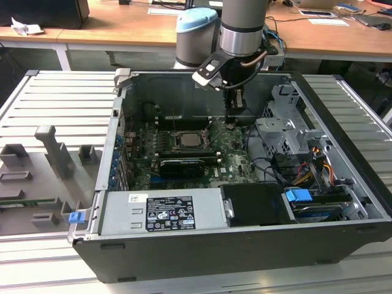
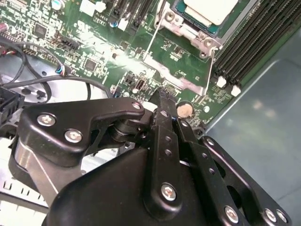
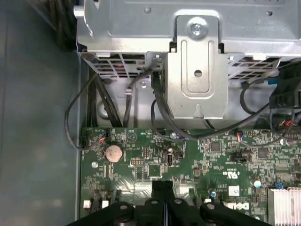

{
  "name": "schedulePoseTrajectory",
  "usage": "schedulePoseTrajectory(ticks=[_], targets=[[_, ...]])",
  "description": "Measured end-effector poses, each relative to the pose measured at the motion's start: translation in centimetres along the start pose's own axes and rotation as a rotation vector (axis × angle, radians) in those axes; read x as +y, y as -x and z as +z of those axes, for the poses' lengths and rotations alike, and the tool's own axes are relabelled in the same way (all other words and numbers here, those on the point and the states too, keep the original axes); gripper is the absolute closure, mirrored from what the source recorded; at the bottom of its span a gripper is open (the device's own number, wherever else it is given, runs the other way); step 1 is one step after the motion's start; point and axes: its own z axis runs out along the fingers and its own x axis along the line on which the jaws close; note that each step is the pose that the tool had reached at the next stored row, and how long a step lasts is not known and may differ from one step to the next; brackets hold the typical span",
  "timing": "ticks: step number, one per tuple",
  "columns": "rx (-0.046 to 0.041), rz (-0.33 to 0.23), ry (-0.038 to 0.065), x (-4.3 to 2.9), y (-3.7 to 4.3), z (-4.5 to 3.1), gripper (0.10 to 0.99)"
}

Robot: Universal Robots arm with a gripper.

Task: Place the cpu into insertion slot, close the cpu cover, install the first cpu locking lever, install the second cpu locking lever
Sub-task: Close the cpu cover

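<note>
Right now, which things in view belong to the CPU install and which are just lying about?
Job: cpu, sitting in the insertion slot; cpu cover; wire locking lever; gripper, shut, near the coin cell.
Lying about: coin cell, memory slots, drive cage, power supply, long black card.

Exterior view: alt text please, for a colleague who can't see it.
The arm's gripper reaches down into an open computer case, to the exterior view's right of the insertion slot, where the cpu lies.
</note>
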Motion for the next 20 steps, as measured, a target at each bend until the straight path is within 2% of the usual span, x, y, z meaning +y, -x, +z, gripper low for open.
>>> schedulePoseTrajectory(ticks=[1,3,5,10,20], targets=[[0.0000,0.000,0.000,-0.07,-0.01,0.30,0.980],[-0.0003,0.000,-0.002,-0.60,-0.02,0.29,0.980],[-0.0001,0.000,-0.002,-1.71,-0.05,0.28,0.980],[0.0001,0.000,-0.002,-3.02,-0.07,0.25,0.980],[0.0000,0.000,-0.002,-4.30,-0.07,0.19,0.980]])
